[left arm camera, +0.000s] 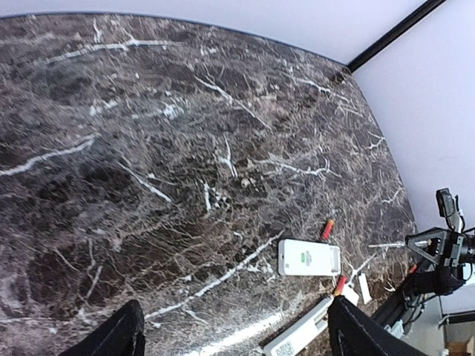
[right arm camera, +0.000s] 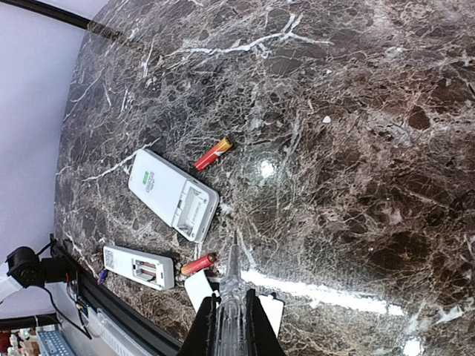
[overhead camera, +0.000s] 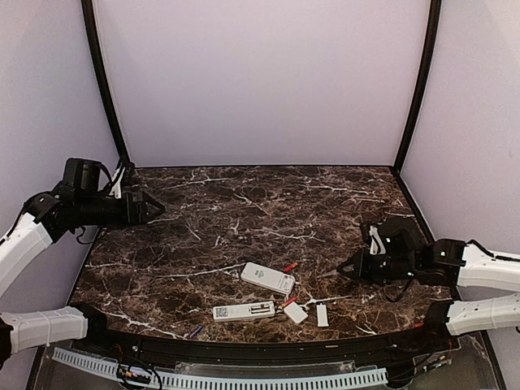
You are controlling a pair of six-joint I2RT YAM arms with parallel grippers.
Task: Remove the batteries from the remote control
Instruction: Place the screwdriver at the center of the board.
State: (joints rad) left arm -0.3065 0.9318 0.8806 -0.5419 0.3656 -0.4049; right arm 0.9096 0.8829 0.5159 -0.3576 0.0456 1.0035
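Two remote controls lie on the marble table [overhead camera: 203, 211], toward its 6 o'clock edge (directions as in the top view, 12 o'clock at the back wall). The wide remote [overhead camera: 267, 278] rests back-side up with its battery compartment uncovered; in the right wrist view the bay appears empty. The slim remote [overhead camera: 244, 311] lies just beside it at 7 o'clock, also uncovered; whether a cell sits in its bay cannot be told at this resolution.

Battery positions:
1. First red battery [overhead camera: 290, 266]: on the table at 2 o'clock of the wide remote, just beside its corner.
2. Second red battery [overhead camera: 289, 301]: at 5 o'clock of the wide remote, near the right end of the slim remote.
3. Bluish battery [overhead camera: 195, 331]: at 7 o'clock of the slim remote, at the table's front edge.

Two white covers [overhead camera: 322, 315] lie flat at 3 o'clock of the slim remote; the nearer one is just beside the second red battery.

The left gripper [overhead camera: 154, 210] hangs over the table's 9 o'clock edge, well apart from all items, released, jaws spread wide with nothing between them. The right gripper [right arm camera: 232, 274] sits at the 3 o'clock side, clenched on a clear pen-like tool, tip pointing toward the remotes.
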